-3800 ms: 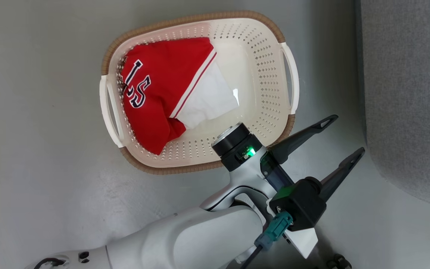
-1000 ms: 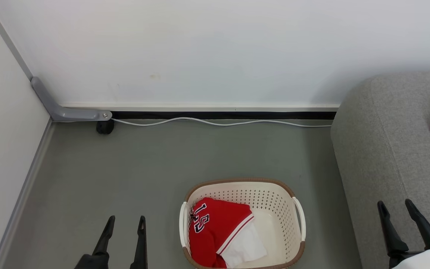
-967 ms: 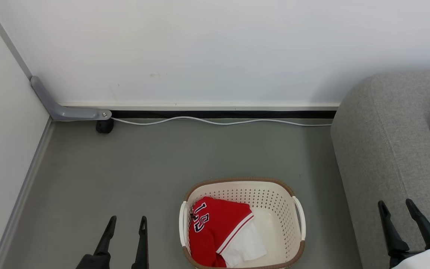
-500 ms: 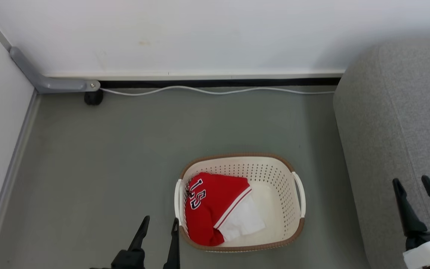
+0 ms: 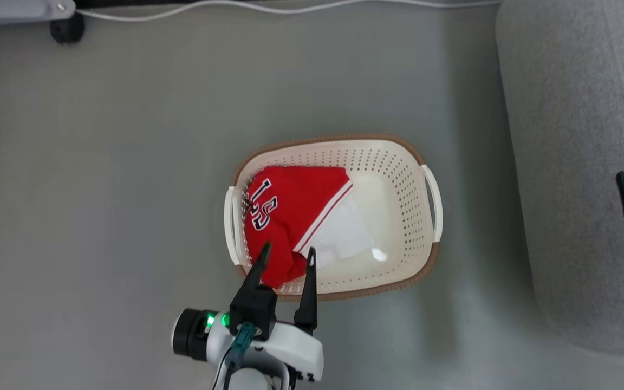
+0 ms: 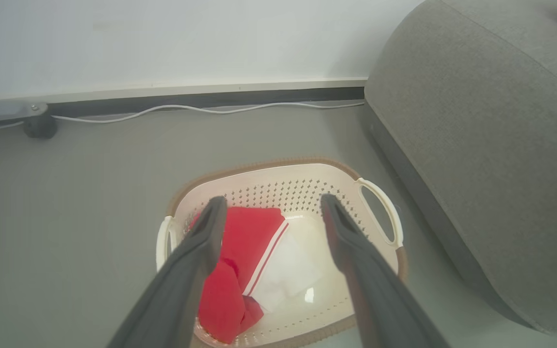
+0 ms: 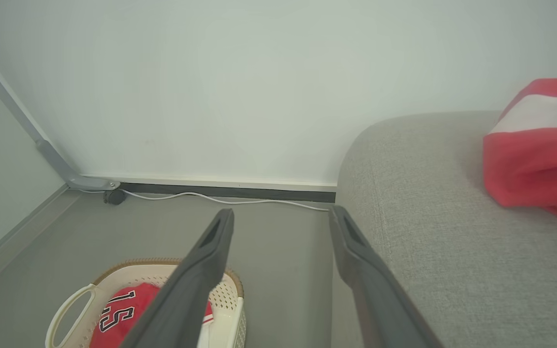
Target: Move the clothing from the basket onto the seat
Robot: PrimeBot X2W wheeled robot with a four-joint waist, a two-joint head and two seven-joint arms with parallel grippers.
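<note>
Open grey floor (image 5: 101,162) lies left of the basket (image 5: 333,139); a white cable (image 5: 290,6) runs along the far wall. The left claw (image 5: 288,250), released, hangs over the near-left rim above a red jersey (image 5: 290,200) numbered "15", beside white fabric (image 5: 344,233). At right, the sofa (image 5: 572,162) carries a second jersey (image 7: 535,150); the right claw (image 7: 282,211) is released.

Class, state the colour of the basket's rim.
Brown, woven-look, on the basket; head view shows it best.
</note>
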